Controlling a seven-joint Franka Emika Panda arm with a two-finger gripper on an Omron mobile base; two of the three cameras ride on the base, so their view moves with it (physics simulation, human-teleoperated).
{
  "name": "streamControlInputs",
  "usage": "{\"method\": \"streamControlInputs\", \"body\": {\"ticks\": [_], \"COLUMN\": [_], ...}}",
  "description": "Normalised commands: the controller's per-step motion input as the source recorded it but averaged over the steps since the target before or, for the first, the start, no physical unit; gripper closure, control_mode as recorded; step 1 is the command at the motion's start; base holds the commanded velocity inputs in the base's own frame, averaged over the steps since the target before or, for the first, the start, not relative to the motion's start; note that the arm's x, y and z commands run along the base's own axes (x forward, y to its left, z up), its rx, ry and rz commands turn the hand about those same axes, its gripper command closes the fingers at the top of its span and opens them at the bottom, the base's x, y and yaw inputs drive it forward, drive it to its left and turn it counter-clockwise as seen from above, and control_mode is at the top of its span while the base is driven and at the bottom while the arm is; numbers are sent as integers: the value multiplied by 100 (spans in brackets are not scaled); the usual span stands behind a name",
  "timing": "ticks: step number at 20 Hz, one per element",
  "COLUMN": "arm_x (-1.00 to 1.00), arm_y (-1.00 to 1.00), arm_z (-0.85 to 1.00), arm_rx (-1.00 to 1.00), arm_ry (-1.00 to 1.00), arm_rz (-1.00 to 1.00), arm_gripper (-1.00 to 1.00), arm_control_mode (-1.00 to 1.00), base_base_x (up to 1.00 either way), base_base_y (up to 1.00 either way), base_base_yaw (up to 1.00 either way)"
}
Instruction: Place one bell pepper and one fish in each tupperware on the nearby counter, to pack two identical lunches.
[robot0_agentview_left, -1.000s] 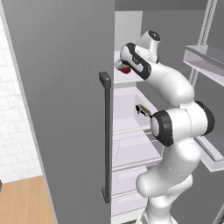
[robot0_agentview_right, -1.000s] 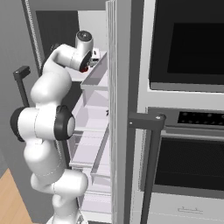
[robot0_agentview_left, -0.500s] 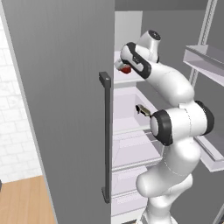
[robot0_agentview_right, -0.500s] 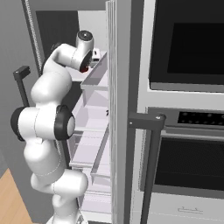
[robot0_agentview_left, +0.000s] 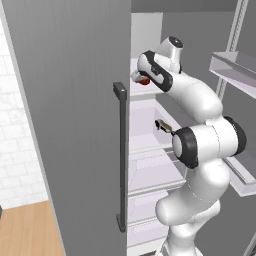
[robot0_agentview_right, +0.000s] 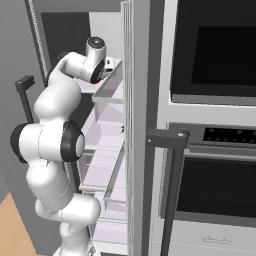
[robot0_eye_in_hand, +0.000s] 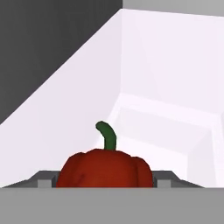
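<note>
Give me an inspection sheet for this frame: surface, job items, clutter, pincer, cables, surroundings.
Surface: white fridge shelf, upper level, lit interior; wooden floor at lower left of the left base view.
Job's things: red bell pepper with green stem, held between the pincer's tips, close in front of the hand camera. Fish: in the bin below the upper shelf. Tupperware: nothing seen.
Clutter: nothing seen.
Pincer: pincer reaches into the upper shelf; its tips hold the pepper.
Cables: nothing seen.
Surroundings: grey fridge door open at left with dark handle; door bins; black wall oven to the right.
</note>
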Motion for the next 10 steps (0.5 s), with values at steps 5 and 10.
{"method": "streamControlInputs", "body": {"ticks": [5,10], "arm_x": [-18,-50], "arm_y": [0,-17], "arm_z": [-38,-2], "arm_rx": [0,0], "arm_ry": [-4,-23], "arm_rz": [-1,-13], "arm_gripper": [100,100], "arm_control_mode": [-100,-100], "base_base_x": [0,0], "base_base_y": [0,0], "base_base_yaw": [0,0]}}
